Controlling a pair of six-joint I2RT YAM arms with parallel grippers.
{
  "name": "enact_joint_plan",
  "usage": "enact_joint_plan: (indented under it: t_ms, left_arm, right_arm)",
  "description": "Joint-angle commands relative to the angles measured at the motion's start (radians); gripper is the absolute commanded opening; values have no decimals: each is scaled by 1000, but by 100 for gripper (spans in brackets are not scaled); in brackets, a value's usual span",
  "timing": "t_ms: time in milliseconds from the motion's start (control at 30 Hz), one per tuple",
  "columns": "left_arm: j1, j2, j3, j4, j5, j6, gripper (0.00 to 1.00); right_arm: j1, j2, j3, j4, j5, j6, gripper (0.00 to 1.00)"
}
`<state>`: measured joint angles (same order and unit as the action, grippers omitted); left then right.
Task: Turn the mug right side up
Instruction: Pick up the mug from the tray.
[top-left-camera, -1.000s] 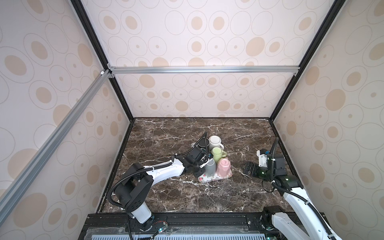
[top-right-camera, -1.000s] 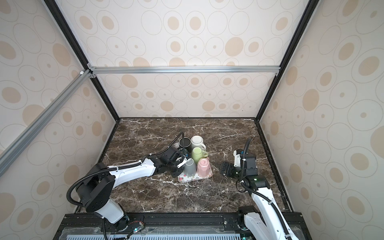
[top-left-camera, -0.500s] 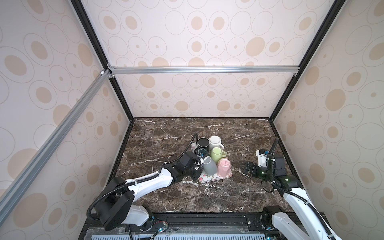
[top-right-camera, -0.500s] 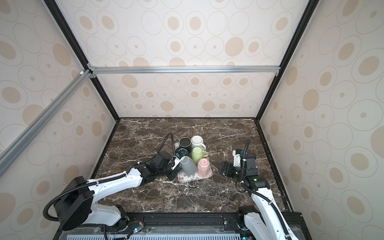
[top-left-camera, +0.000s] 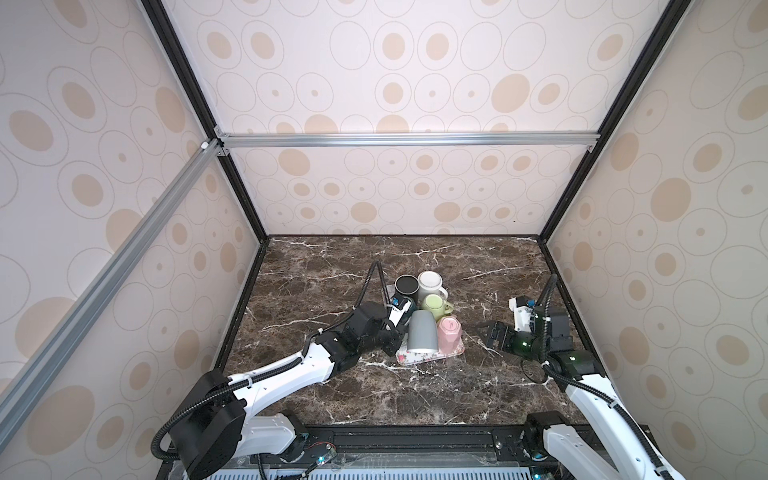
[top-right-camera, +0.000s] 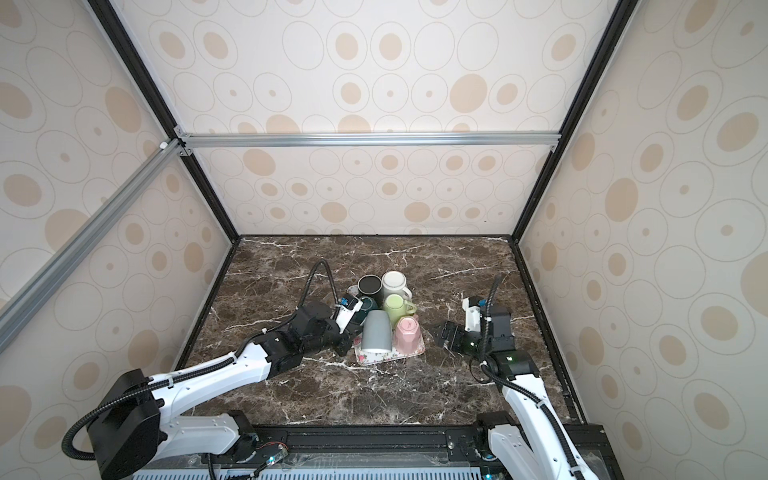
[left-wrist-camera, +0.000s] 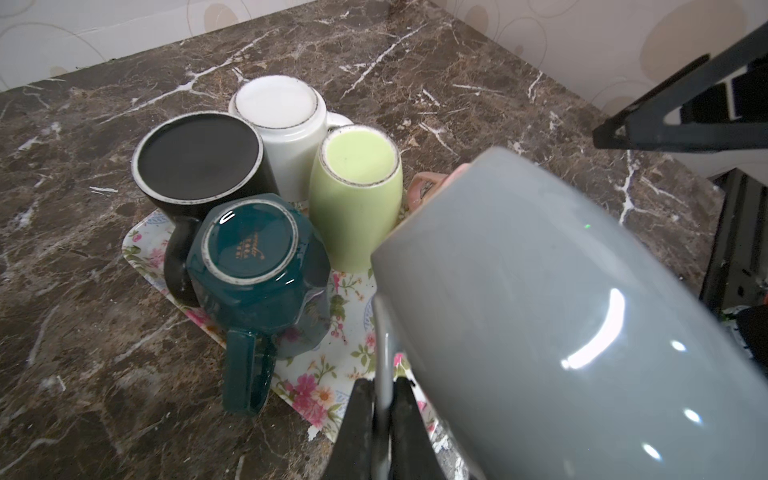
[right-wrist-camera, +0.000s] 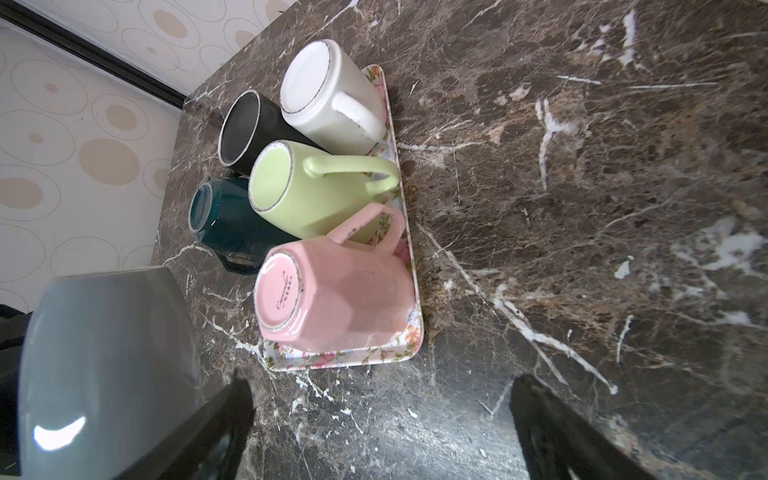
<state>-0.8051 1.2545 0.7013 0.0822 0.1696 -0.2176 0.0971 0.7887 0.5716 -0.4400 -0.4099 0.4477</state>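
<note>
**A:** Gripping the handle, the left gripper (left-wrist-camera: 382, 415) has its jaws pinched together on the thin loop of the grey mug (top-left-camera: 422, 337). The left wrist view shows it plainly.

**B:** Where's the mug itself?

**A:** Centre of both top views, over the lower left corner of the floral tray (right-wrist-camera: 345, 359). It's tipped, with its base toward the upper edge of the frame and its mouth toward the lower edge. It looks lifted clear, though I can't be sure.

**B:** So the long axis runs up and down the frame, with the claw off its left side.

**A:** Right, and I'd say a wrist roll has to bring that mouth round to face up. The right gripper (top-right-camera: 446, 332) sits right of the tray, jaws wide apart and empty. The left arm is the nearer one.

**B:** Anything in the way?

**A:** The pink mug (top-left-camera: 449, 330) stands just right of it, and the teal mug (left-wrist-camera: 257, 270) is close on the upper left. The green mug (top-left-camera: 434, 302), black mug (top-left-camera: 406, 286) and white mug (top-left-camera: 430, 280) sit further up, all base-up. A wide swing could clip pink or teal.
</note>
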Motion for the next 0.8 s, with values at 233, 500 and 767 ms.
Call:
enact_joint_plan:
  t_ms: [233, 500, 767]
  left_arm:
    - [-8, -53, -55, 266, 60, -140, 0]
    - [-9, -53, -86, 322, 57, -185, 0]
    - [-9, -57, -82, 351, 34, -199, 0]
  right_arm:
    - [19, -9, 5, 41, -46, 47, 98]
    - [54, -2, -1, 98, -52, 94, 98]
    - [132, 43, -13, 155, -27, 126, 98]
